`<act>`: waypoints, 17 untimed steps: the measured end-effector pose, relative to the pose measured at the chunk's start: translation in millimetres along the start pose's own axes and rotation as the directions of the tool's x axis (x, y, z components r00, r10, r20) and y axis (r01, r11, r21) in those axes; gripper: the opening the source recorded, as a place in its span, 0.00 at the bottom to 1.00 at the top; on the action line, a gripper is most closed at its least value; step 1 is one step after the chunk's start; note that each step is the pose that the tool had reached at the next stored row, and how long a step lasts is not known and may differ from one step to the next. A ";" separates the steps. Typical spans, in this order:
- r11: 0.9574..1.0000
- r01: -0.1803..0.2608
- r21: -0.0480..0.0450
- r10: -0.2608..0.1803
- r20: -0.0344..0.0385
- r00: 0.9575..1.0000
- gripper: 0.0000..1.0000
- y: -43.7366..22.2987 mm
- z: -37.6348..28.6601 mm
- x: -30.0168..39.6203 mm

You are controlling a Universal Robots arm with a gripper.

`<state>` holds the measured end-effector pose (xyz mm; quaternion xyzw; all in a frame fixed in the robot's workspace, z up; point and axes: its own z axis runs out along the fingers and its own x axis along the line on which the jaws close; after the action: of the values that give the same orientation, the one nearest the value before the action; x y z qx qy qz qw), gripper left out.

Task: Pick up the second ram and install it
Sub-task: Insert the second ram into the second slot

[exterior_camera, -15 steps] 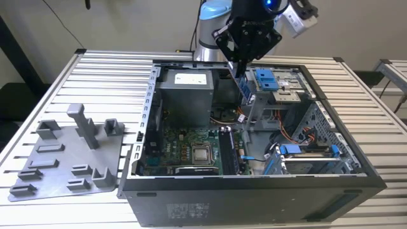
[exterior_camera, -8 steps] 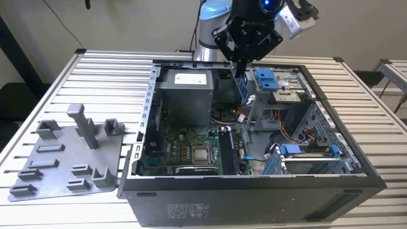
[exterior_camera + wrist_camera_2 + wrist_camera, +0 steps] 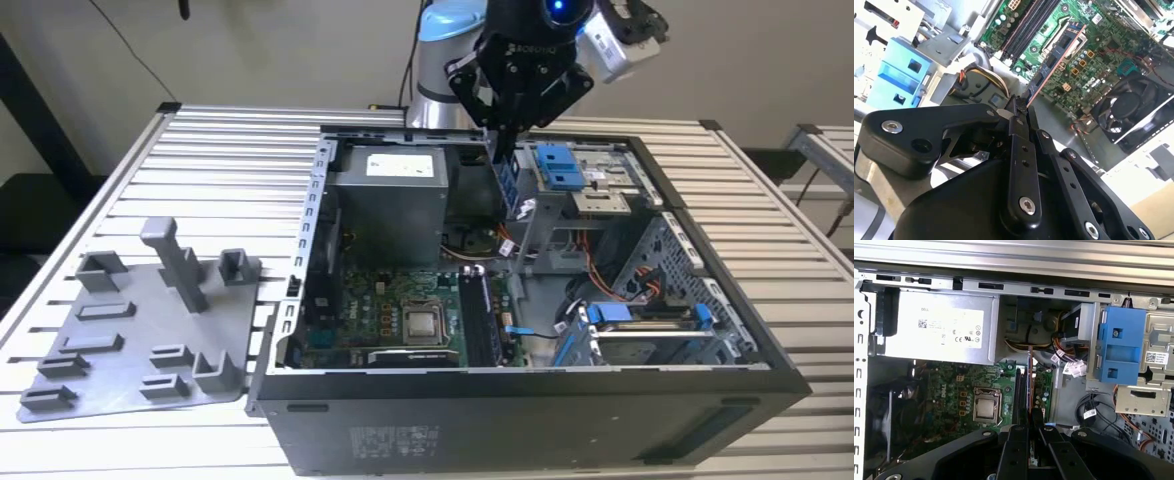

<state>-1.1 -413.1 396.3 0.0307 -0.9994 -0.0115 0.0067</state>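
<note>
I am gripping the second ram (image 3: 507,180) with my gripper (image 3: 503,130), the fingers pressed together on one end of the stick. In the exterior view it is hanging down on end from the fingertips, inside the top opening of the open computer case (image 3: 534,385). It is sitting between the grey power supply (image 3: 387,200) and the blue drive bracket (image 3: 558,165).

In the second wrist view my gripper (image 3: 1018,111) is pinching the ram (image 3: 1054,60), which is showing its blue board and pinkish contact edge. It is pointing out over the green motherboard (image 3: 1094,55), beside the black memory slots (image 3: 1024,30) and clear of them; the fan (image 3: 1134,110) is lying off to one side.

In the first wrist view I am seeing the ram (image 3: 1030,380) edge-on as a thin line running out from my gripper (image 3: 1030,426). It is lined up just beside the slots (image 3: 1018,390), with the processor socket (image 3: 986,405) near.

The case is standing on the slatted desk (image 3: 214,170), next to a grey fixture plate (image 3: 134,340).
</note>
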 end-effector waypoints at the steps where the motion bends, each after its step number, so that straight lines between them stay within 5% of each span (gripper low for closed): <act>1: 1.000 0.000 0.000 0.000 0.000 1.000 0.14 -0.1 0.4 -0.3; 17: 1.000 -0.003 0.000 0.003 0.000 1.000 0.14 -3.5 8.2 -4.7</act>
<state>3.7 -416.1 388.0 0.0293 -0.9995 -0.0115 0.0067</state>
